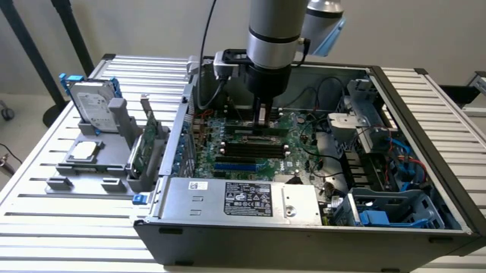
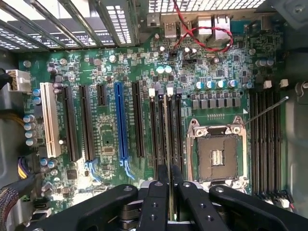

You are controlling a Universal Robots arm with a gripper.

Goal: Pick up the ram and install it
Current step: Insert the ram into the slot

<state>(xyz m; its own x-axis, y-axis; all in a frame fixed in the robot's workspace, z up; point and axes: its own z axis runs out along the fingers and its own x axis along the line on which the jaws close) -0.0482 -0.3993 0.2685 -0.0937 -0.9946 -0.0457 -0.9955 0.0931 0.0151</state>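
Slatted metal bench (image 1: 68, 205), pale wall behind, open computer case (image 1: 304, 239) lying on its side with the motherboard (image 2: 110, 72) facing up. Arm descends from above into the case's far half.

Gripper (image 1: 262, 116) sits low over the board, between the expansion slots and the processor socket (image 2: 216, 154). Wrist view: fingers (image 2: 158, 192) are drawn close together, pinching a thin edge-on strip, which I take to be the ram (image 2: 170, 144) (seen only along its top edge, so chips not readable). The stick hangs straight down from the fingers.

Key relation: the ram's long axis runs parallel to the memory slots (image 2: 164, 125) directly beneath it, the group with white latches at their far ends. It appears lined up over one of the middle slots of that group; whether it touches the slot or hangs just above it I cannot tell. A second bank of slots (image 2: 267, 144) lies beyond the socket, well apart from the gripper.

Off the case, near the bench's edge on the exterior view's left: a parts rack (image 1: 95, 170) holding a hard drive (image 1: 93, 105) and a green expansion card (image 1: 148, 145), both untouched.

Judgement: pick-up done, insertion in hand, seating unconfirmed.
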